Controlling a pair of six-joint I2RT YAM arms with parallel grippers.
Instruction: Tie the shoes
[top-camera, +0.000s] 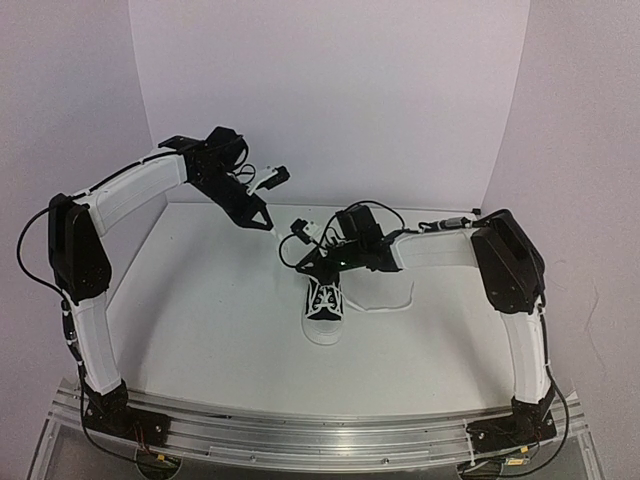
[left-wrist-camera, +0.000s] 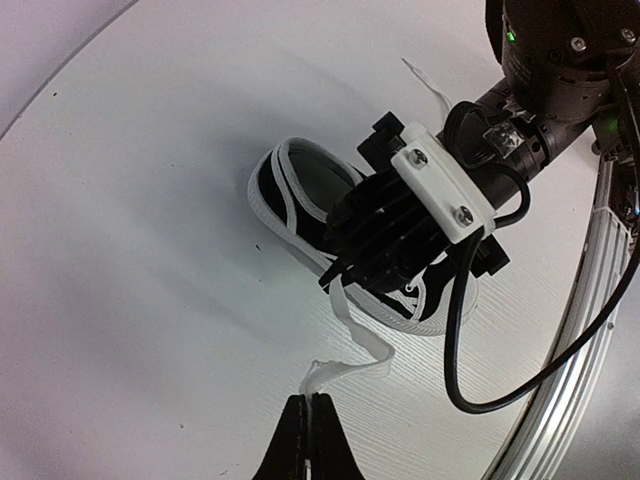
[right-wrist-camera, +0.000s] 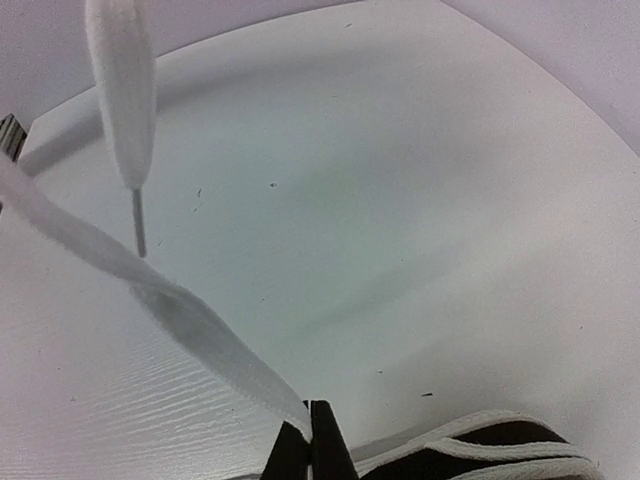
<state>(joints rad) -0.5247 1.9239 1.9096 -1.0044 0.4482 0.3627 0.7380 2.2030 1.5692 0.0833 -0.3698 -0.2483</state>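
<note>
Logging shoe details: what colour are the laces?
White; the laces show best in the right wrist view.

High rear overview, two close downward wrist views, the sneaker (top-camera: 325, 303) common to all three

The sneaker (top-camera: 325, 305) sits in the middle of the table (top-camera: 200, 330), toe toward my bases. My right gripper (top-camera: 318, 262) is over its heel end. My left gripper (top-camera: 270, 228) is behind and left of it. A lace (left-wrist-camera: 350, 365) runs between them, I think. The other lace (top-camera: 390, 300) lies on the table right of the sneaker.
</note>
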